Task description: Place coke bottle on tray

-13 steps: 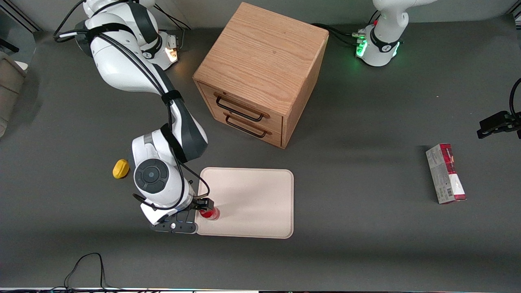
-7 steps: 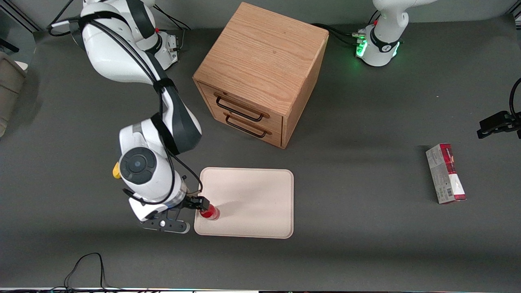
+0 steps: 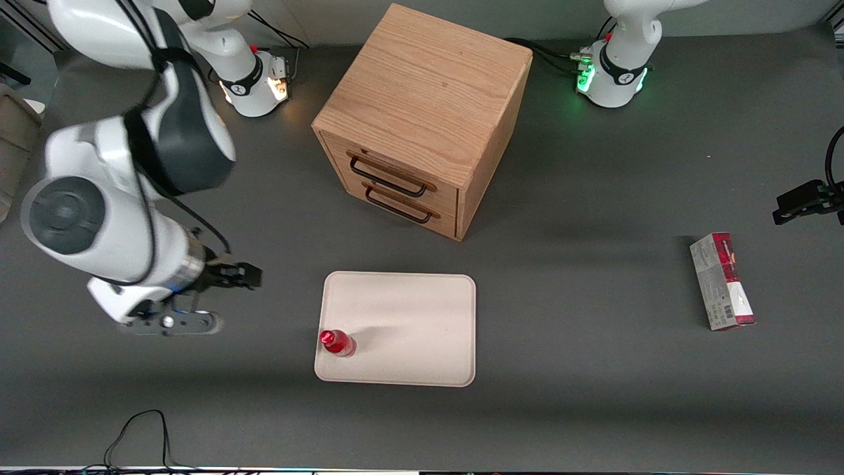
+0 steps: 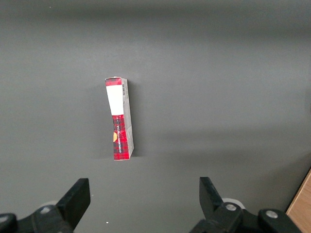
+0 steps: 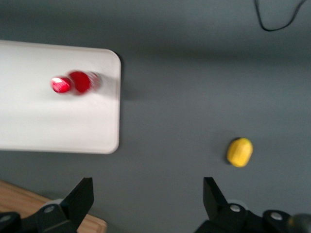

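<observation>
- Now the gripper (image 3: 247,276) hangs above bare table, fingers spread, holding nothing.
- Coke bottle (image 3: 337,342) stands upright on the tray (image 3: 422,330), well apart from it, near the tray's closest edge.
- Small, glossy, probably light and slippery, tippy; best pinched mid-body.

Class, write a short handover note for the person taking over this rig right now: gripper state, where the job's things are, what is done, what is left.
Gripper: open, holding nothing, above bare table toward the working arm's end, apart from the tray.
Coke bottle: standing upright on the tray, in the corner nearest the front camera on the working arm's side, close to the rim.
Done: bottle is on the tray and released.
Left: nothing for the placement; only park the arm.
</observation>
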Robot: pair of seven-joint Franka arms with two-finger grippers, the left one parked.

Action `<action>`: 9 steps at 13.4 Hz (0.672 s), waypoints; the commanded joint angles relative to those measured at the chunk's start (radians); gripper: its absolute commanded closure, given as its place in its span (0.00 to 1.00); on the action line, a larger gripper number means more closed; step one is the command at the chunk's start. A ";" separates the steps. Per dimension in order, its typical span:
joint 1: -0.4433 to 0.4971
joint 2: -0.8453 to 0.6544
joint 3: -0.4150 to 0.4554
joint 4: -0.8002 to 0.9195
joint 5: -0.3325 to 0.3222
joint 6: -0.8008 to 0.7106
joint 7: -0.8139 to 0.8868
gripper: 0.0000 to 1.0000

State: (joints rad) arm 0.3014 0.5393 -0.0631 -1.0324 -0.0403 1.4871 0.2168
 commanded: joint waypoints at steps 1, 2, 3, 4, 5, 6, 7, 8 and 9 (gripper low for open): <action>-0.054 -0.215 0.002 -0.268 0.010 0.031 -0.126 0.00; -0.073 -0.278 0.002 -0.341 0.011 0.057 -0.158 0.00; -0.094 -0.347 0.000 -0.424 0.019 0.097 -0.184 0.00; -0.106 -0.407 -0.013 -0.501 0.036 0.137 -0.210 0.00; -0.104 -0.453 -0.044 -0.556 0.039 0.163 -0.238 0.00; -0.100 -0.487 -0.064 -0.593 0.042 0.177 -0.253 0.00; -0.102 -0.508 -0.078 -0.613 0.039 0.180 -0.266 0.00; -0.100 -0.516 -0.098 -0.614 0.039 0.177 -0.280 0.00; -0.100 -0.519 -0.106 -0.611 0.042 0.176 -0.284 0.00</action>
State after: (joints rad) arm 0.1954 0.0662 -0.1490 -1.5862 -0.0188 1.6318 -0.0355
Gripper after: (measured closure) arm 0.000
